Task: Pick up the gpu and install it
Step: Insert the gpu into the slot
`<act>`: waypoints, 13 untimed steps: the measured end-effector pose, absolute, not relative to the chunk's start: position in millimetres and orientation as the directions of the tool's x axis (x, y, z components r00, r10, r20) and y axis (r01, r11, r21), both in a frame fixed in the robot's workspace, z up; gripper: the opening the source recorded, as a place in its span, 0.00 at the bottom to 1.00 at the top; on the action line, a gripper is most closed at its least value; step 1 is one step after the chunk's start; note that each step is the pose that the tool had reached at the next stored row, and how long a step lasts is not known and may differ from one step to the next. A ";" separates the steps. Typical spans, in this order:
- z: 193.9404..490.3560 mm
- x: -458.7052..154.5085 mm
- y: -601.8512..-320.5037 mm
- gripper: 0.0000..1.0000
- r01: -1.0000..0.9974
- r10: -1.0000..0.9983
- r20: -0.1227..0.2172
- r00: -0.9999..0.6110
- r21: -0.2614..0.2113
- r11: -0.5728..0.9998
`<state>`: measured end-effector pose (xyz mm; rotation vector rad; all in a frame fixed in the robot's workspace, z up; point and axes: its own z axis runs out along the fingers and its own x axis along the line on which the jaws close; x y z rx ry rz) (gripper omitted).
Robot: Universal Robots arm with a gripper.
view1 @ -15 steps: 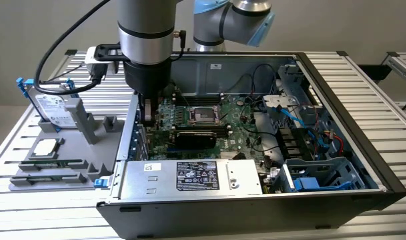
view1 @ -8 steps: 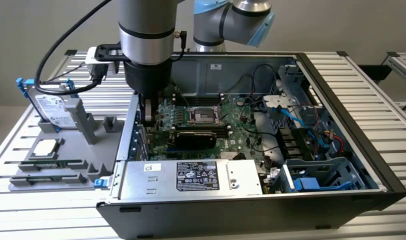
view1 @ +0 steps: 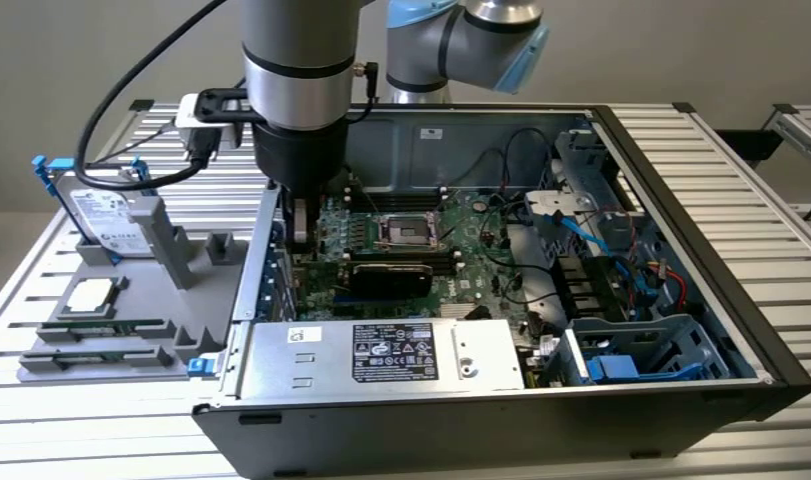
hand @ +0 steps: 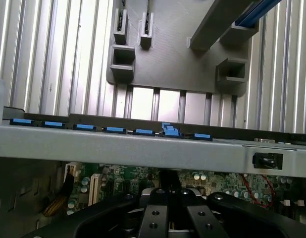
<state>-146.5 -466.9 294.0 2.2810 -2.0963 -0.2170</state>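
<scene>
Black gripper (view1: 298,225) is reaching inside the computer case (view1: 725,300), jaws closed. Whether they are pinching the gpu (view1: 306,222) is unclear; a thin card edge is sitting just beneath.

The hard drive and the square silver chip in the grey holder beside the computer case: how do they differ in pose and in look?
The hard drive stands on edge, leaning back; the square silver chip lies flat. The hard drive is the larger one and rectangular; the chip is small and square. The hard drive bears a white label and blue rails; the chip has a plain metal top. Both sit in the grey holder, at the exterior view's left of the computer case.
</scene>
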 end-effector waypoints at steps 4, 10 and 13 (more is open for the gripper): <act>294.2 -145.7 -466.9 0.11 -0.988 -0.994 -0.079 0.079 0.127 -0.088; 297.9 -145.0 -466.9 0.11 -0.987 -0.994 -0.079 0.078 0.132 -0.088; 300.3 -144.9 -466.9 0.11 -0.987 -0.994 -0.079 0.078 0.134 -0.088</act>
